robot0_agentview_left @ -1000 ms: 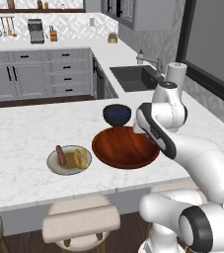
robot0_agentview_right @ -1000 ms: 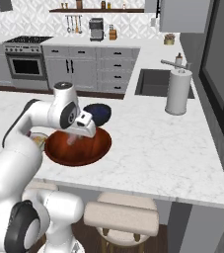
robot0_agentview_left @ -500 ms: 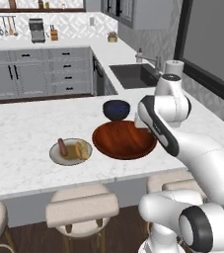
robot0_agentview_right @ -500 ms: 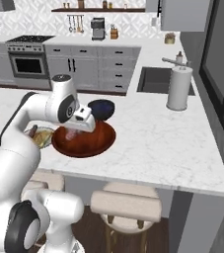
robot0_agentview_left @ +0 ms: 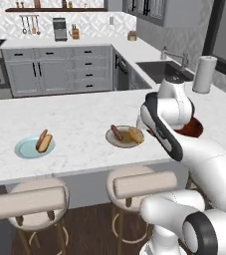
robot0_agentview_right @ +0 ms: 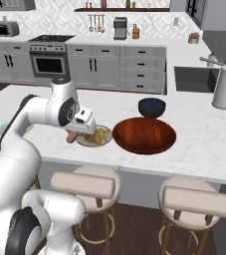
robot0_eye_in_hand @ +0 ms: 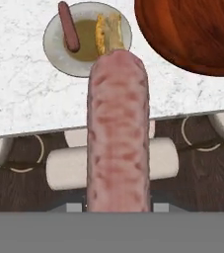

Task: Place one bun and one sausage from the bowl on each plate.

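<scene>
- The hand (robot0_eye_in_hand: 117, 210) pinches a sausage (robot0_eye_in_hand: 117, 133), long axis pointing away from it.
- The pale blue plate (robot0_agentview_left: 25, 148), holding a sausage in a bun (robot0_agentview_left: 44, 142), lies well apart along the counter's (robot0_agentview_left: 74, 117) front edge, beyond the beige plate (robot0_agentview_left: 118, 142).

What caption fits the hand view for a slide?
Gripper holds a pink sausage above the counter edge, with the beige plate carrying a sausage and bun, and the reddish-brown bowl beyond.

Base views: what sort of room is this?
A home kitchen, rendered. An island counter with stools tucked under it, a stove set in grey cabinets, and a sink with a faucet all point to that.
</scene>
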You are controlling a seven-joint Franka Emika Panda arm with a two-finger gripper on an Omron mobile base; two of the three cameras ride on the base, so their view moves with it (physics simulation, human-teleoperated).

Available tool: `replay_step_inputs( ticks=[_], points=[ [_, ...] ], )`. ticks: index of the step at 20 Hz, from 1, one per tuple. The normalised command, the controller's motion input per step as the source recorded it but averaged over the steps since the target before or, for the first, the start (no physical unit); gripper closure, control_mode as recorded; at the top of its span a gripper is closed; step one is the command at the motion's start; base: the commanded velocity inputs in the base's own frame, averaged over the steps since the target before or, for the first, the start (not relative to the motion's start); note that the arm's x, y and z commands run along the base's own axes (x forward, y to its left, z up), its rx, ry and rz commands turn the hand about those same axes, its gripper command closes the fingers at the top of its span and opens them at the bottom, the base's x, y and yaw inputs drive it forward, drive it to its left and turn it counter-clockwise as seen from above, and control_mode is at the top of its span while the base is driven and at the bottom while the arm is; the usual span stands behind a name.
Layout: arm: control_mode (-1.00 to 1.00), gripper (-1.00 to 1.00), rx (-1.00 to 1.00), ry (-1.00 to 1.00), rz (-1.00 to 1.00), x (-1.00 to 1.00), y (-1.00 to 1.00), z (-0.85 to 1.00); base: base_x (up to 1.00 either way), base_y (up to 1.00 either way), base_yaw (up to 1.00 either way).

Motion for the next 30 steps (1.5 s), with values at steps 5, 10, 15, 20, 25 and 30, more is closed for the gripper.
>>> replay_step_inputs(
  ticks=[5,10,15,20,25,30],
  points=[
    [1.0,1.0,0.0,0.0,0.0,0.0,0.0,0.0,0.0,1.0,0.0],
    [1.0,1.0,0.0,0.0,0.0,0.0,0.0,0.0,0.0,1.0,0.0],
    [1.0,1.0,0.0,0.0,0.0,0.0,0.0,0.0,0.01,1.0,0.0],
    [1.0,1.0,0.0,0.0,0.0,0.0,0.0,0.0,0.1,0.85,0.0],
    [1.0,1.0,0.0,0.0,0.0,0.0,0.0,0.0,0.18,-0.24,0.0],
    [1.0,1.0,0.0,0.0,0.0,0.0,0.0,0.0,0.31,-0.46,-0.01]
  ],
)
